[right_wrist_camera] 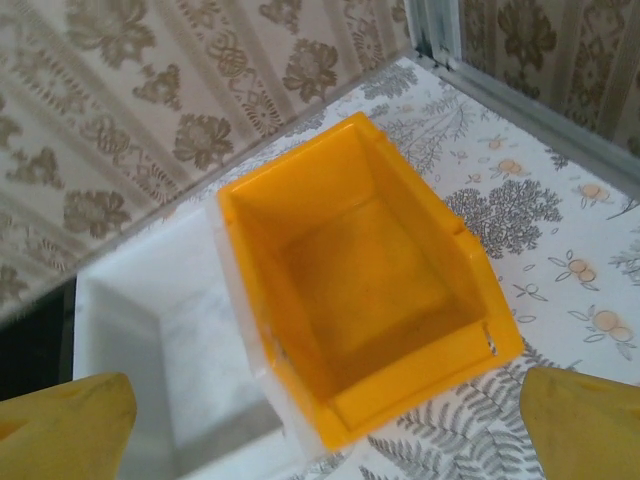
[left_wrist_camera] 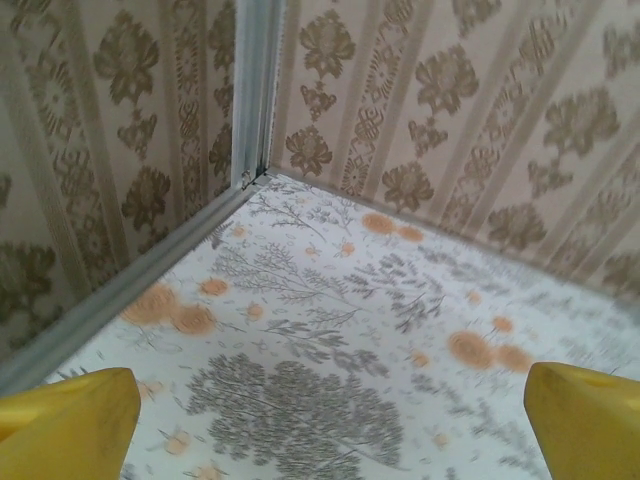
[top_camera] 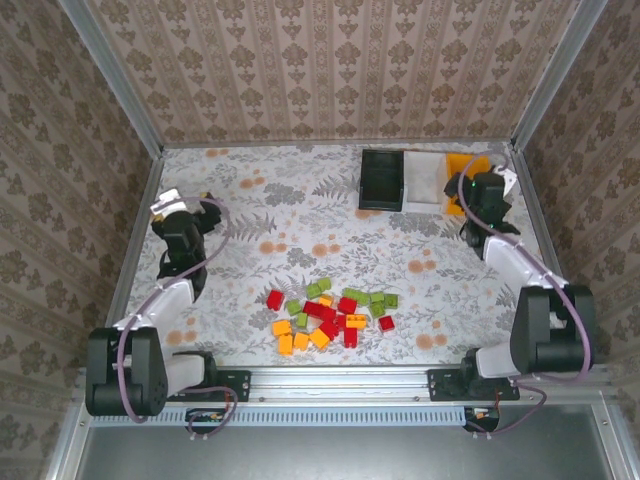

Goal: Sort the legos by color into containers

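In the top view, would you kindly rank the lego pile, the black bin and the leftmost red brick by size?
1. lego pile
2. black bin
3. leftmost red brick, far smallest

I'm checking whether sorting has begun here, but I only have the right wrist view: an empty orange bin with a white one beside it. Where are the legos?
Observer: The legos, in red, green and orange, lie in one loose pile near the front edge of the table, all unsorted.
Operator: I only catch a sliver of the black bin. Is anything in it?
Observer: In the top view the black bin has no bricks in it.
Operator: And the other arm?
Observer: The left gripper is open and holds nothing, over a bare part of the table to the left of the pile.
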Robot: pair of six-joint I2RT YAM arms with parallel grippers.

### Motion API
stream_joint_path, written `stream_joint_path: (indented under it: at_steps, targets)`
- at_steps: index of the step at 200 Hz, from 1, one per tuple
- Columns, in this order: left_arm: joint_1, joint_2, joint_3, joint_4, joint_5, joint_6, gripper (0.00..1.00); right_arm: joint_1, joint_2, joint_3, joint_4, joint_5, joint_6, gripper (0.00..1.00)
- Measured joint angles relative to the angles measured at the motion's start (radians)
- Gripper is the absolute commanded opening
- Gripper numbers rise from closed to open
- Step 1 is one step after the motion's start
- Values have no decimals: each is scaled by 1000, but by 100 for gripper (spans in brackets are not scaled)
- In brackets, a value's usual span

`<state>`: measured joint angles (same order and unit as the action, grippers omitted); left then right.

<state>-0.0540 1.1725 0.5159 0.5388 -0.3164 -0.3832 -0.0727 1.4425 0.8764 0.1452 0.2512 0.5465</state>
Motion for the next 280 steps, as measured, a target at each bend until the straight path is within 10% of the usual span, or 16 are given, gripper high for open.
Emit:
stream_joint_path:
  at_steps: [97,148,221,280]
  targets:
    - [163,-61,33,-190,327,-419,100,-21,486,577,-441,-244,-98,81]
    - [33,-68,83,-309,319,-428,99,-21,623,714,-572,-244,-163,61]
    - [-126,-149,122,-552,209,-425,99,29,668,752,-631,-191,-236,0]
    - [-254,-184,121,-645,183,-424,100,219,575,616,-607,-151,-242,0]
